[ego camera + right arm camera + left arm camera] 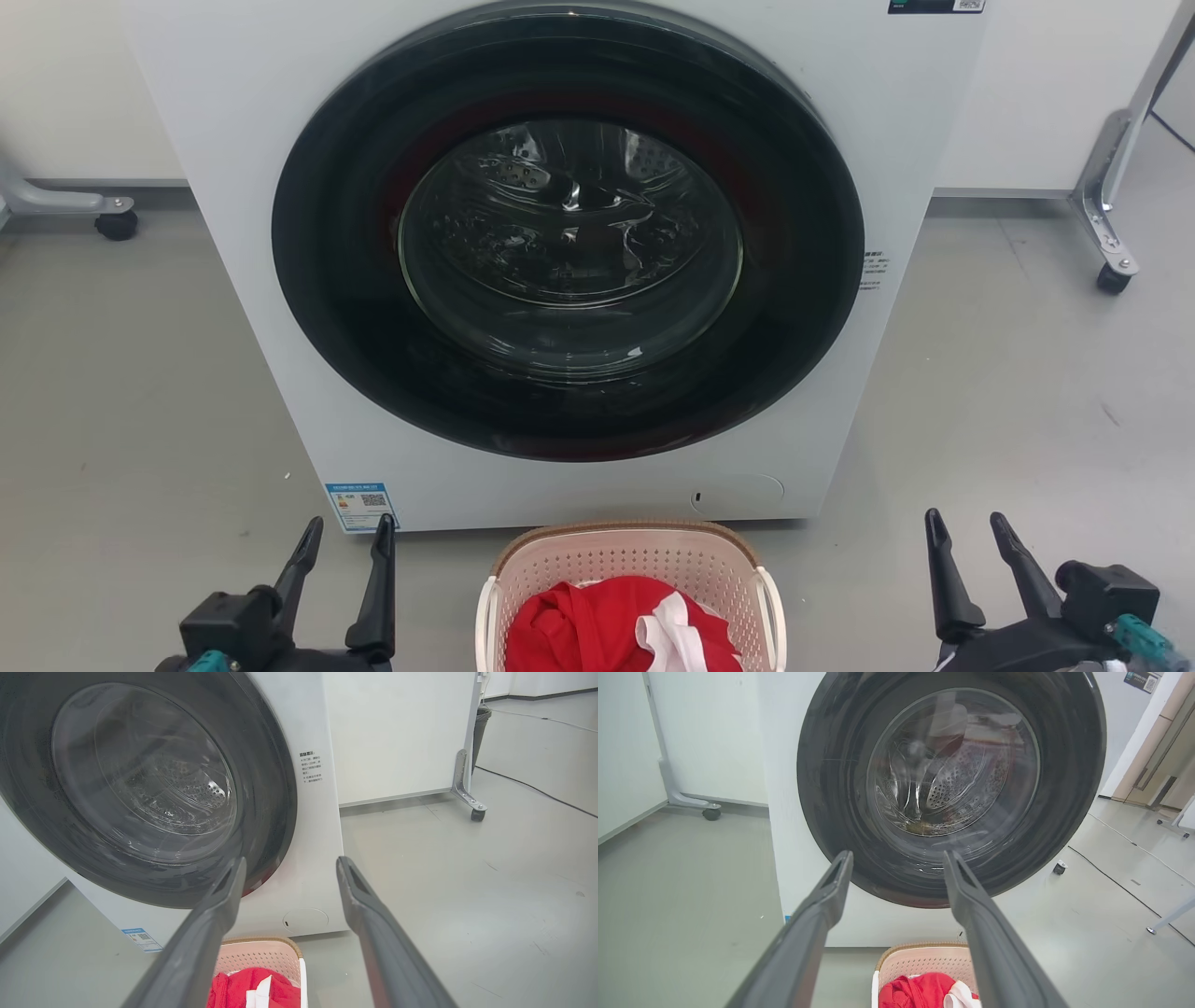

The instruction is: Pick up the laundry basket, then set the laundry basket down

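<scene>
The laundry basket (631, 558) is a small pale perforated tub with a brown woven-look rim and white side handles. It stands on the floor at the foot of the washing machine, holding red and white cloth (616, 630). My left gripper (347, 532) is open at the lower left, apart from the basket's left handle. My right gripper (968, 527) is open at the lower right, farther from the right handle. The left wrist view shows the basket (924, 959) between my open fingers; in the right wrist view the basket (261, 954) lies low and left.
The white washing machine (233, 187) with its shut dark round door (568, 233) rises right behind the basket. Caster legs of a frame stand at the far left (112, 219) and far right (1111, 271). A cable (1125, 886) runs over the grey floor.
</scene>
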Motion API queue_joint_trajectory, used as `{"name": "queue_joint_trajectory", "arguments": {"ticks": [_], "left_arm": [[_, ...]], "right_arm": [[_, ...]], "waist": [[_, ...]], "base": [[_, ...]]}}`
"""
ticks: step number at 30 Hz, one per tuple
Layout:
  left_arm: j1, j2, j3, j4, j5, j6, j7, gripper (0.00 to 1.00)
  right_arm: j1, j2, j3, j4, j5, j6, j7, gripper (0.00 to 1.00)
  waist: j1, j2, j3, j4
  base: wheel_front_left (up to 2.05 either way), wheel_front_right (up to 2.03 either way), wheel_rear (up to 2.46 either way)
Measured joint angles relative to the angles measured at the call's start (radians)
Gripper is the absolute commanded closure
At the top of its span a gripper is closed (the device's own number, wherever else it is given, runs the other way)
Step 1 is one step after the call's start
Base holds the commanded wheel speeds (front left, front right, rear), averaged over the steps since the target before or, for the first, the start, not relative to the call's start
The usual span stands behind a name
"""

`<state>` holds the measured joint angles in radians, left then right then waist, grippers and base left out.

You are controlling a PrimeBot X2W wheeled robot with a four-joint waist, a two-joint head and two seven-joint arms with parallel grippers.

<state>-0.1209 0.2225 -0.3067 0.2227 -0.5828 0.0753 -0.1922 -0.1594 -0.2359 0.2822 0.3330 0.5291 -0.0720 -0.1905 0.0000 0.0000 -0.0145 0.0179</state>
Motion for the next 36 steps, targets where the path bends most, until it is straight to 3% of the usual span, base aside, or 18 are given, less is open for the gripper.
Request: {"name": "queue_joint_trajectory", "arguments": {"ticks": [16,36], "left_arm": [[0.001,0.014,-0.051,0.021,0.183,0.041,-0.058,0.0],[0.007,-0.002,-0.026,0.063,0.165,0.048,-0.035,0.0]], "right_arm": [[0.0,-0.016,0.048,0.013,-0.212,-0.044,-0.059,0.0],[0.007,-0.008,0.015,0.026,-0.221,-0.048,-0.059,0.0]], "waist": [[0.0,0.0,-0.003,0.0],[0.0,0.0,-0.004,0.001]], "base": [[0.0,0.0,0.0],[0.0,0.0,0.0]]}}
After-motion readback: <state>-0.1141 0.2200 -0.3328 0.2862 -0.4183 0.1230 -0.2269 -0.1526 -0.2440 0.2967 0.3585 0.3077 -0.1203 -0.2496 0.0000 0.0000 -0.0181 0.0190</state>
